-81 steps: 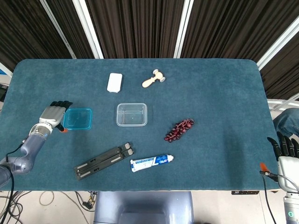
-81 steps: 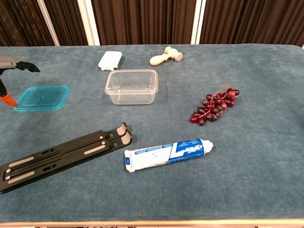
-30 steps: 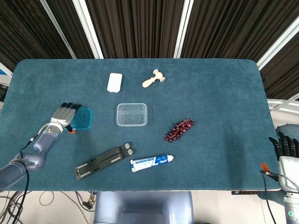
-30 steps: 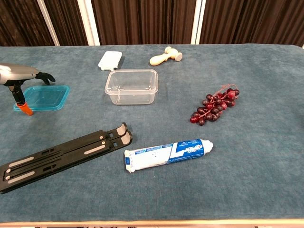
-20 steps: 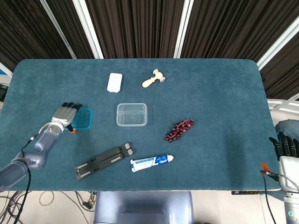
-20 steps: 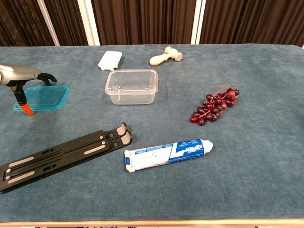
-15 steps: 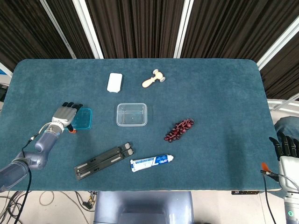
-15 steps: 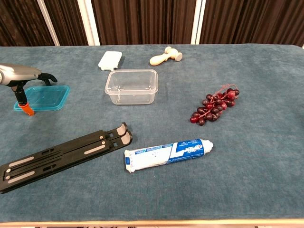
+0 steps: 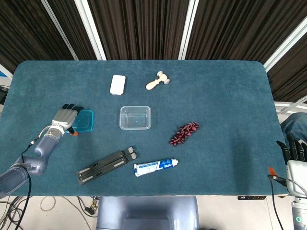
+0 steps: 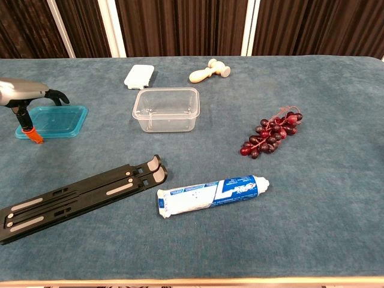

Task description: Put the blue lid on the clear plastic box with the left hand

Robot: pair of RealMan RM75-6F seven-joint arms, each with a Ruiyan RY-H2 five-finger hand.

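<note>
The blue lid [image 9: 84, 121] [image 10: 59, 121] lies left of the clear plastic box [image 9: 135, 117] [image 10: 166, 108], which stands uncovered and empty mid-table. My left hand [image 9: 65, 118] [image 10: 23, 94] is at the lid's left end. Its fingers reach over the far edge, and the orange-tipped thumb [image 10: 34, 136] is against the near left corner, pinching the lid. My right hand [image 9: 294, 153] rests off the table's right front corner, fingers straight, holding nothing; the chest view does not show it.
A black folding stand [image 10: 78, 197] and a toothpaste tube [image 10: 211, 194] lie near the front edge. Red grapes [image 10: 271, 132] sit right of the box. A white block [image 10: 139, 76] and a small wooden mallet [image 10: 210, 71] lie behind it.
My left hand moved right from beside the lid onto its left end. In the last half second, hand and lid shifted slightly together toward the far left.
</note>
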